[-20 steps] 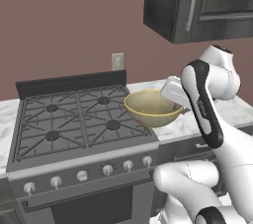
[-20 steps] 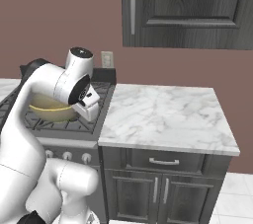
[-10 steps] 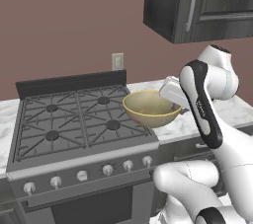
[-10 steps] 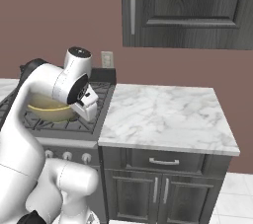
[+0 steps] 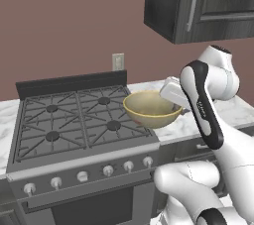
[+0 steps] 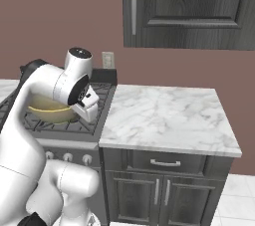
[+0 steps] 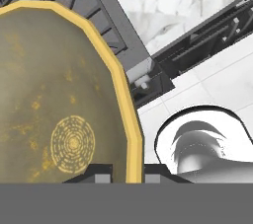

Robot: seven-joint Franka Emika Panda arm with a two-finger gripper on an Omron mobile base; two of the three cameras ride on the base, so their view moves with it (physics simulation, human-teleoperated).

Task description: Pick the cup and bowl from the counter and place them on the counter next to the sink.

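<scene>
I had the tool [image 7: 126, 171] clenched on the rim of the bowl [image 5: 151, 108], which hung above the stove's [image 5: 74, 125] right edge, beside the marble tabletop [image 6: 167, 118].

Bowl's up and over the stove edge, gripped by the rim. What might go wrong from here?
1. The gripper pinches only the rim of the bowl, so the wide bowl hanging to one side may tilt or slip out.
2. The bowl hangs low over the stove grates; a sideways carry might clip them.
3. The marble counter is hard; an early release could send the bowl skidding.
</scene>
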